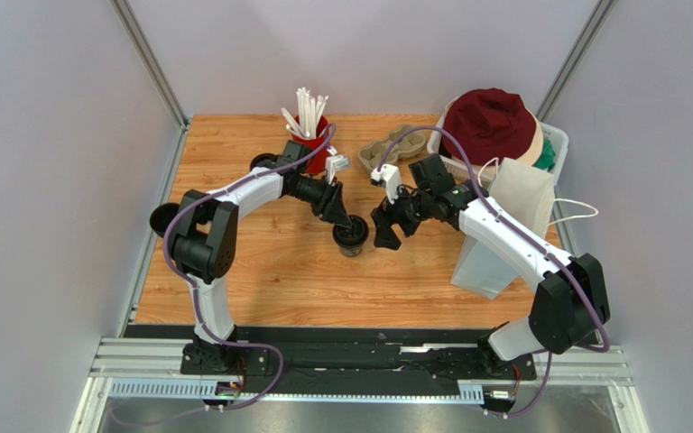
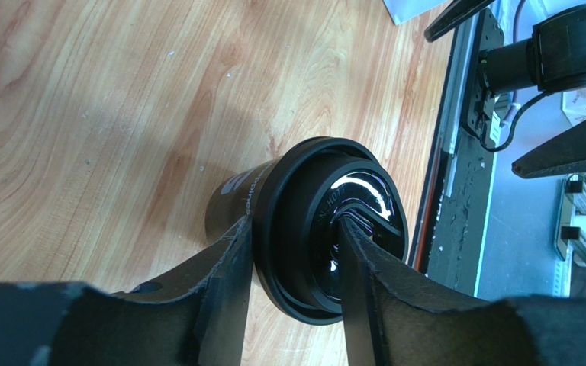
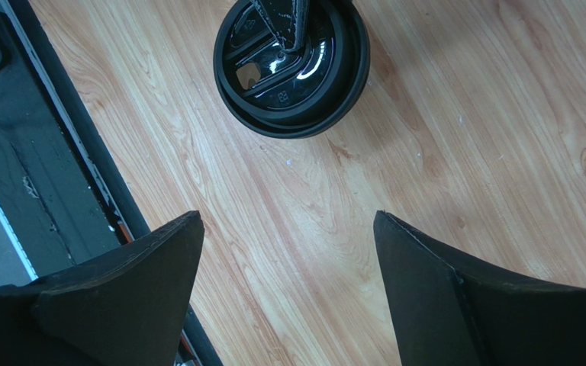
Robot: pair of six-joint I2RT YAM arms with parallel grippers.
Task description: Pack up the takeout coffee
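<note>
Takeout coffee stands upright near the middle of the table, its long axis vertical and its black lid on. The left gripper reaches it from 10 o'clock with the elbow bent. Its fingers are pinched across the lid's rim, one outside and one on top. The right gripper hovers just beside the cup at 3 o'clock, jaws spread wide and empty, with the cup at 12 o'clock beyond its tips. The left arm is nearer, so the lift is likely its job.

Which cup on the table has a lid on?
The takeout coffee cup mid-table, under a black lid; the red cup behind it stands open, full of white straws.
</note>
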